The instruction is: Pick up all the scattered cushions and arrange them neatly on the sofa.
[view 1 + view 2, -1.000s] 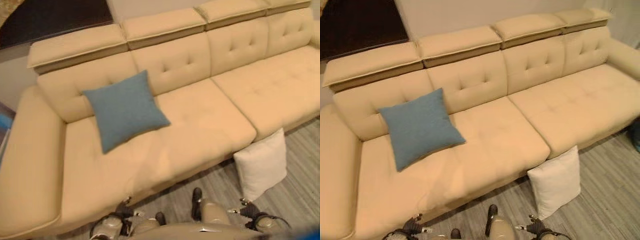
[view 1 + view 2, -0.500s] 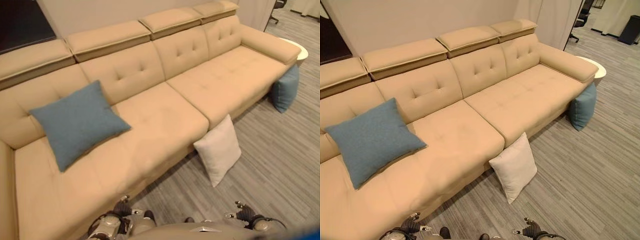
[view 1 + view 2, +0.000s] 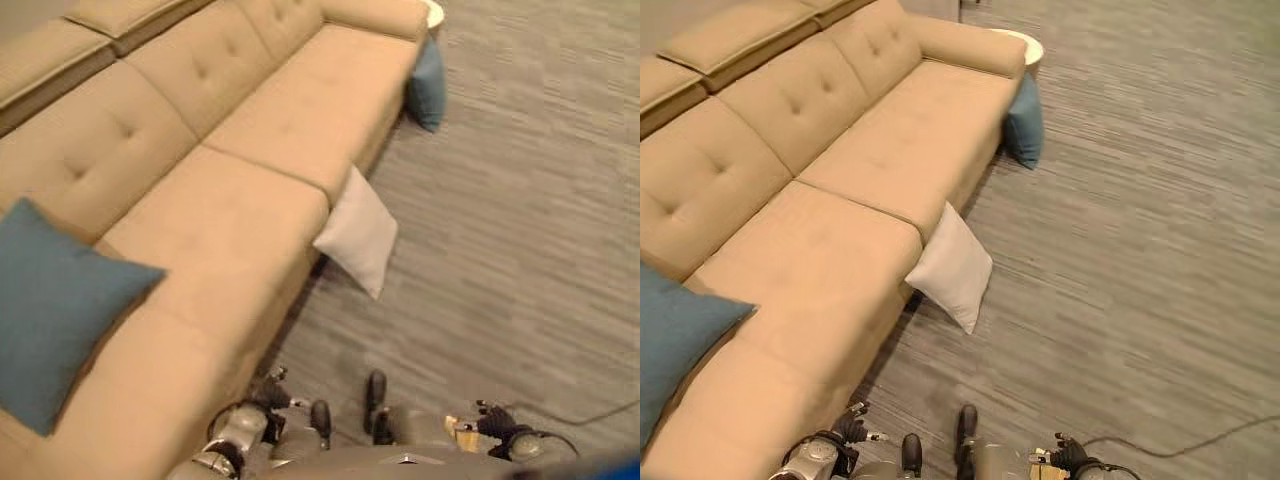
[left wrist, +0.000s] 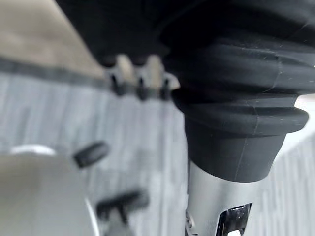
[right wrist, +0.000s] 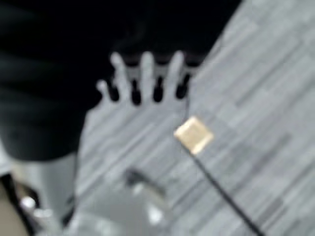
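One cushion of the three we can see is on the sofa (image 3: 840, 230): the blue cushion (image 3: 50, 310) leaning on the backrest at its near end. Two are left on the floor (image 3: 1140, 250): the white cushion (image 3: 953, 266) propped against the sofa front, and a second blue one (image 3: 1024, 122) at the far armrest, beside a round side table (image 3: 1025, 42). Our left hand (image 4: 140, 73) and right hand (image 5: 145, 78) hang low with fingers straight and spread, holding nothing. We judge the white cushion the likely next pick, being nearer.
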Available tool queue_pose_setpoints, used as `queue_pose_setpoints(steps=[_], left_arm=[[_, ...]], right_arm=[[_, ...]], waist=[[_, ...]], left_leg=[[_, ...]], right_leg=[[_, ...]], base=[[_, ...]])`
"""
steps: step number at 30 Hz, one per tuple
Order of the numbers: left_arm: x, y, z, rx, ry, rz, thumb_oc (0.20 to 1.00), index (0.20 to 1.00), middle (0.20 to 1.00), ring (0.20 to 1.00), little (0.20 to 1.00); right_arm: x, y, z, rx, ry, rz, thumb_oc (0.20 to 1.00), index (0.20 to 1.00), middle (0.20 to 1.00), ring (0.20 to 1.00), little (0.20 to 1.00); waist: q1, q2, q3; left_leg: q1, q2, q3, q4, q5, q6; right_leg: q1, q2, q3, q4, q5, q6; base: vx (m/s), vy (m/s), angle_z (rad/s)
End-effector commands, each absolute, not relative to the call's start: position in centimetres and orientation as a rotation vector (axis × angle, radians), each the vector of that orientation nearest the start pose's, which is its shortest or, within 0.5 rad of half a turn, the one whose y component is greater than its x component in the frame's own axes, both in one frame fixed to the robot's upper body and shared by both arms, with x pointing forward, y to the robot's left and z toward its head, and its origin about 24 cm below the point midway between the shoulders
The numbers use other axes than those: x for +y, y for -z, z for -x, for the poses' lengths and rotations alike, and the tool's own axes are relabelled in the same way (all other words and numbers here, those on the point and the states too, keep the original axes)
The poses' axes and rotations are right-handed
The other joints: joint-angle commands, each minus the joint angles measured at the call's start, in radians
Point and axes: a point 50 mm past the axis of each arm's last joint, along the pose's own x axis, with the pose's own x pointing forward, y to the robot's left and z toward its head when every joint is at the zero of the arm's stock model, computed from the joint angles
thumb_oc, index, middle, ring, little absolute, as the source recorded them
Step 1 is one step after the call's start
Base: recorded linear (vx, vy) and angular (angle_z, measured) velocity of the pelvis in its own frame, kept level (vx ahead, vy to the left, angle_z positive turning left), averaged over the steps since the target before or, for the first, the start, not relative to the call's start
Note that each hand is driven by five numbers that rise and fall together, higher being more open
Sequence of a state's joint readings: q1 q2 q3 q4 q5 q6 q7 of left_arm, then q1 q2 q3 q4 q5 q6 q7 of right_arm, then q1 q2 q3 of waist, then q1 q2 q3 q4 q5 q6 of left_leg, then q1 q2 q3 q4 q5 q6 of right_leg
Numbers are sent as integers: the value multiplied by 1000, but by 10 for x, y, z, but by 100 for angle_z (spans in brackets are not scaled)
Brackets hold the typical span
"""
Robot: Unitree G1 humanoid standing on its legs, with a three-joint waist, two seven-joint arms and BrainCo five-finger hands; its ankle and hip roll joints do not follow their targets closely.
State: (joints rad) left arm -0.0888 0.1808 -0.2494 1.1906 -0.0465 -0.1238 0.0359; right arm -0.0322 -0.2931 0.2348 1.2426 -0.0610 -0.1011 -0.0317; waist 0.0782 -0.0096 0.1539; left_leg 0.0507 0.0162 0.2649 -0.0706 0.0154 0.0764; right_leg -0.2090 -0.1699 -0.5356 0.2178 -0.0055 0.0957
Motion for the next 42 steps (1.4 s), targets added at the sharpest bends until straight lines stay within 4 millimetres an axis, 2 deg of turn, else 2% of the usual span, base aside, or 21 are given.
queue_pose_setpoints(steps=[1,2,5,7,9,16,18,20,22,25,28,31,32,34,36,37,38,40,41,42], left_arm=[[219,146,-143,973,26,-345,1000,1000,1000,1000,1000],[219,146,-143,973,26,-345,1000,1000,1000,1000,1000],[220,148,-138,1000,31,-346,1000,1000,1000,1000,1000],[220,149,-135,1008,26,-341,1000,1000,1000,1000,1000],[216,151,-133,1016,23,-324,1000,1000,1000,1000,1000],[209,152,-134,1016,59,-334,1000,1000,1000,1000,1000],[208,149,-141,991,58,-330,1000,1000,1000,1000,1000],[206,148,-144,979,58,-323,1000,1000,1000,1000,1000],[205,148,-145,979,56,-317,1000,1000,1000,1000,1000],[202,149,-143,983,69,-327,1000,1000,1000,1000,1000],[207,151,-139,1002,46,-321,1000,1000,1000,1000,1000],[211,152,-134,1018,38,-323,1000,1000,1000,1000,1000],[213,150,-136,1009,28,-324,1000,1000,1000,1000,1000],[215,148,-140,986,15,-318,1000,1000,1000,1000,1000],[217,145,-145,967,2,-314,1000,1000,1000,1000,1000],[217,144,-147,958,4,-319,1000,1000,1000,1000,1000],[218,144,-148,959,4,-324,1000,1000,1000,1000,1000],[221,143,-149,952,-3,-329,1000,1000,1000,1000,1000],[221,141,-152,939,-4,-333,1000,1000,1000,1000,1000],[220,141,-153,935,3,-335,1000,1000,1000,1000,1000]], right_arm=[[-238,152,-114,1084,-66,446,1000,1000,1000,1000,1000],[-238,152,-114,1084,-66,446,1000,1000,1000,1000,1000],[-237,152,-116,1081,-62,448,1000,1000,1000,1000,1000],[-235,152,-117,1081,-71,451,1000,1000,1000,1000,1000],[-235,153,-116,1085,-70,450,1000,1000,1000,1000,1000],[-243,153,-109,1100,-31,435,1000,1000,1000,1000,1000],[-244,153,-107,1106,-29,441,1000,1000,1000,1000,1000],[-247,152,-107,1100,-11,433,1000,1000,1000,1000,1000],[-249,152,-106,1103,-3,433,1000,1000,1000,1000,1000],[-250,151,-109,1094,6,440,1000,1000,1000,1000,1000],[-246,152,-108,1098,-10,435,1000,1000,1000,1000,1000],[-237,153,-113,1086,-34,425,1000,1000,1000,1000,1000],[-233,152,-118,1069,-47,428,1000,1000,1000,1000,1000],[-226,150,-130,1028,-78,433,1000,1000,1000,1000,1000],[-223,147,-138,999,-93,441,1000,1000,1000,1000,1000],[-222,146,-141,992,-95,441,1000,1000,1000,1000,1000],[-219,145,-145,981,-100,438,1000,1000,1000,1000,1000],[-217,144,-147,967,-110,441,1000,1000,1000,1000,1000],[-217,143,-150,951,-112,443,1000,1000,1000,1000,1000],[-217,141,-153,940,-114,444,1000,1000,1000,1000,1000]], waist=[[-13,-60,-37],[-13,-61,-38],[12,-67,-55],[34,-81,-65],[27,-83,-76],[-19,-75,-69],[-30,-84,-49],[-32,-91,-32],[-31,-95,-29],[-27,-96,-24],[-13,-103,-30],[8,-108,-39],[14,-107,-33],[24,-107,-28],[18,-96,-13],[17,-88,-12],[22,-87,-10],[26,-85,-9],[24,-83,-7],[21,-84,-7]], left_leg=[[-14,-26,-110,-17,13,-90],[-17,-26,-110,-17,14,-89],[-23,-17,-60,-12,22,-90],[-22,-13,-33,-12,20,-109],[-36,-8,-17,-17,36,-112],[-41,15,-23,-10,54,-134],[-78,31,-20,87,32,-146],[-116,39,-25,170,16,-156],[-130,43,-30,193,9,-159],[-198,45,-40,130,59,-156],[-194,39,-45,132,54,-150],[-171,19,-48,138,18,-122],[-163,14,-48,143,2,-109],[-129,0,-35,140,-25,-80],[-92,-4,-40,129,-36,-65],[-80,-4,-42,127,-45,-59],[-52,-13,-48,120,-72,-57],[-24,-18,-51,105,-82,-58],[-21,-15,-51,97,-73,-59],[-12,-18,-61,92,-81,-65]], right_leg=[[116,17,197,-66,83,91],[114,17,197,-67,84,90],[180,44,122,-53,22,75],[217,44,74,-134,16,89],[224,66,107,-205,38,72],[241,93,125,-252,38,53],[245,89,122,-257,39,44],[251,88,120,-267,36,34],[258,90,119,-271,30,30],[273,102,130,-284,26,34],[285,112,153,-269,0,32],[274,92,171,-152,-29,41],[243,75,172,-78,-18,54],[180,37,174,62,37,107],[117,22,181,169,77,128],[95,16,172,203,92,127],[91,-17,150,224,90,136],[87,-51,119,167,78,119],[77,-51,107,103,80,94],[65,-49,122,20,79,87]], base=[[-75,21,-54],[-94,-6,-12],[-96,-50,-11],[-27,-138,-26],[-46,-188,-25],[6,-142,-5],[-44,-162,8],[-30,-112,11],[72,-58,8],[149,-20,18],[203,29,8],[256,122,-55],[198,152,-61],[220,174,-75],[226,147,-46],[293,130,-23],[294,83,-20],[259,-16,-11],[235,-111,-13],[144,-96,-11]])
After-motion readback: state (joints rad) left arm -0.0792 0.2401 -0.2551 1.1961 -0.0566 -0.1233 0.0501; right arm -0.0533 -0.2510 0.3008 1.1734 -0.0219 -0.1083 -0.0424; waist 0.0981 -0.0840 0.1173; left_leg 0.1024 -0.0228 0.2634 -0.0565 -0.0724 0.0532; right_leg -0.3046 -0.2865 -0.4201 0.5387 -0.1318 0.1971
